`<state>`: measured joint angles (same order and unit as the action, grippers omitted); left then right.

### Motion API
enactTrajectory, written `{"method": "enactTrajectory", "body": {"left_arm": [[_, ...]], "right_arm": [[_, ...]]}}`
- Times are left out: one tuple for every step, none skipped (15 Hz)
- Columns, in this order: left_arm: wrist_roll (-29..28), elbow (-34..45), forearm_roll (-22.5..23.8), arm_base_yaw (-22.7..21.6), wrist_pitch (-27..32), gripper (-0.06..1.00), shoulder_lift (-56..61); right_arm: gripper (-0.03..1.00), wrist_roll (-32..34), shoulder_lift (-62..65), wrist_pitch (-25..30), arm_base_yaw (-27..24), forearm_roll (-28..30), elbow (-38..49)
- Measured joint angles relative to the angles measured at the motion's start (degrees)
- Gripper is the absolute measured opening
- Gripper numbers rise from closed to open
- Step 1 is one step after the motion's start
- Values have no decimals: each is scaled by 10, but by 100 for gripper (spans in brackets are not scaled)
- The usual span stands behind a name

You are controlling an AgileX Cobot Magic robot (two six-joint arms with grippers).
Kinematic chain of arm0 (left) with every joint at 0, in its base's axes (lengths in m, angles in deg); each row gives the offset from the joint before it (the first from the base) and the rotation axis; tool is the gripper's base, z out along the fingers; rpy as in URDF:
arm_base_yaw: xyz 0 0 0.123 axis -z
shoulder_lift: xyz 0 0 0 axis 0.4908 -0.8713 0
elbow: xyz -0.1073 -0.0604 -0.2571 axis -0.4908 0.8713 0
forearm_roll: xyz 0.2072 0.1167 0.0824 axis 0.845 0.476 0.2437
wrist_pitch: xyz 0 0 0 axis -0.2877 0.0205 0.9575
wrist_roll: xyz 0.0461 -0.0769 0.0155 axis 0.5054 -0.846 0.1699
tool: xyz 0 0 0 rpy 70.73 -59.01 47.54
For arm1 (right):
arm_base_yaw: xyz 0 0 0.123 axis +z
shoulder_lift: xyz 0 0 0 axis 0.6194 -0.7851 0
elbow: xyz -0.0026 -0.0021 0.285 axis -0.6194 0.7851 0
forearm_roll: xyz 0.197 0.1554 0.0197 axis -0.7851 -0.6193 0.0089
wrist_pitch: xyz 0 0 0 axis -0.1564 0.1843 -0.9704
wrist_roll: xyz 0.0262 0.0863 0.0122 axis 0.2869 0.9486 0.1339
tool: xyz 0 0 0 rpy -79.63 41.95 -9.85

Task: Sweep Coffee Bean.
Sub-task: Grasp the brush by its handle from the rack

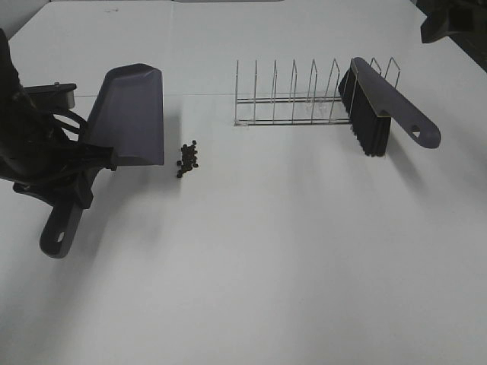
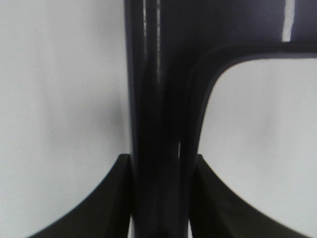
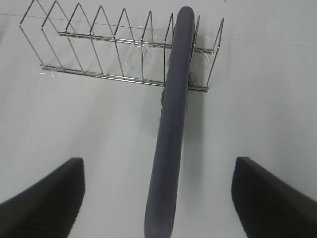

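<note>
Coffee beans in small heap on white bench, just beside front lip of dustpan. Left claw clamped on dustpan handle. Brush propped in wire rack, well apart from beans. Right claw spread wide, hovering over brush handle, not touching.

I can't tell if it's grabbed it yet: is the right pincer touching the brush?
Apart. The right wrist view shows bare table either side of the brush, between it and the open right pincer.
</note>
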<state>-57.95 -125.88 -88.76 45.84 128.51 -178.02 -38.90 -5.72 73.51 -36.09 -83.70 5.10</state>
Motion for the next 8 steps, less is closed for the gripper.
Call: {"method": "enactTrajectory", "body": {"left_arm": [[2, 0, 0, 0, 0, 27, 0], [2, 0, 0, 0, 0, 27, 0], [2, 0, 0, 0, 1, 27, 0], [2, 0, 0, 0, 1, 27, 0], [2, 0, 0, 0, 1, 27, 0], [2, 0, 0, 0, 2, 27, 0], [2, 0, 0, 0, 2, 27, 0], [2, 0, 0, 0, 2, 27, 0]], "right_arm": [[74, 0, -43, 22, 0, 1, -50], [73, 0, -67, 34, 0, 1, -78], [71, 0, -109, 57, 0, 1, -137], [68, 0, -155, 86, 0, 1, -190], [64, 0, -195, 112, 0, 1, -245], [62, 0, -240, 140, 0, 1, -306], [61, 0, -278, 163, 0, 1, -366], [60, 0, -320, 189, 0, 1, -418]]}}
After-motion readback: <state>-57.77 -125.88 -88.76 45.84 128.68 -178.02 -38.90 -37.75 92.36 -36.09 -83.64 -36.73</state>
